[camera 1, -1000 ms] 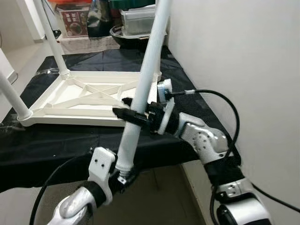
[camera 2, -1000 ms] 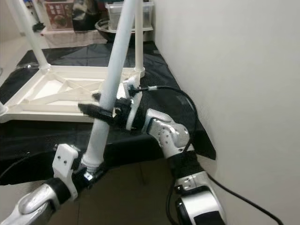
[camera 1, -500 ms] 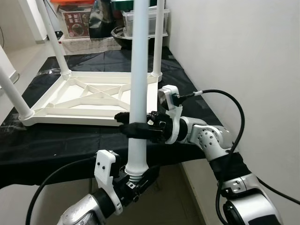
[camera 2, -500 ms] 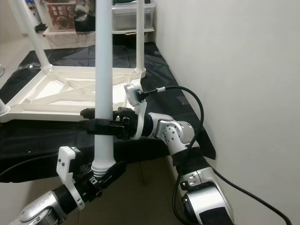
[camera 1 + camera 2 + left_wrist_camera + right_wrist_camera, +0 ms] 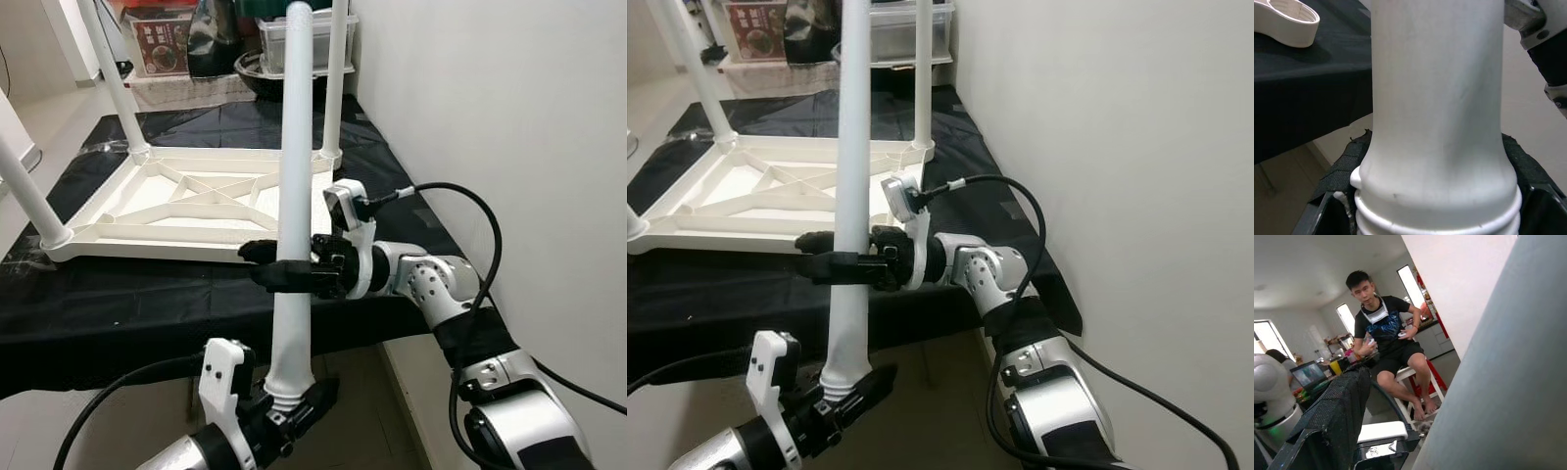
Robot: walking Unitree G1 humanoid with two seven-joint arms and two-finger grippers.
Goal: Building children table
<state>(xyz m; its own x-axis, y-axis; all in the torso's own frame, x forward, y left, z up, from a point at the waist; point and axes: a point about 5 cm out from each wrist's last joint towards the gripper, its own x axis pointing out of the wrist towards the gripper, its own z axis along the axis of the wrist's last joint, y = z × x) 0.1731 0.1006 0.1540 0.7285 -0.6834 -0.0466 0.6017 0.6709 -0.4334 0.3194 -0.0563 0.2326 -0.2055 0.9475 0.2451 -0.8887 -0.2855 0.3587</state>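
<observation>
Holding one loose leg (image 5: 292, 196) upright, just in front of the upturned table frame (image 5: 186, 206): right end effector (image 5: 279, 277) clamped mid-shaft, left end effector (image 5: 289, 411) gripping its threaded end. Your risk: twisting either grip unevenly could tilt the leg against the frame's near corner.

Loose leg (image 5: 294, 186): a long white plastic tube, standing nearly upright in front of the table edge; its ribbed, threaded end (image 5: 1437, 215) points down and its plain rounded end is up.
Tabletop (image 5: 186, 206): a white plastic slab lying upside down on a black cloth, its underside ribbed with crossing braces inside a raised rim.
Fitted legs: three white tubes stand up from the corners, one at the far right (image 5: 336, 78), one at the far left (image 5: 113, 83), one at the near left (image 5: 24, 191).
Near right corner: an empty threaded socket, in view in the left wrist camera.
</observation>
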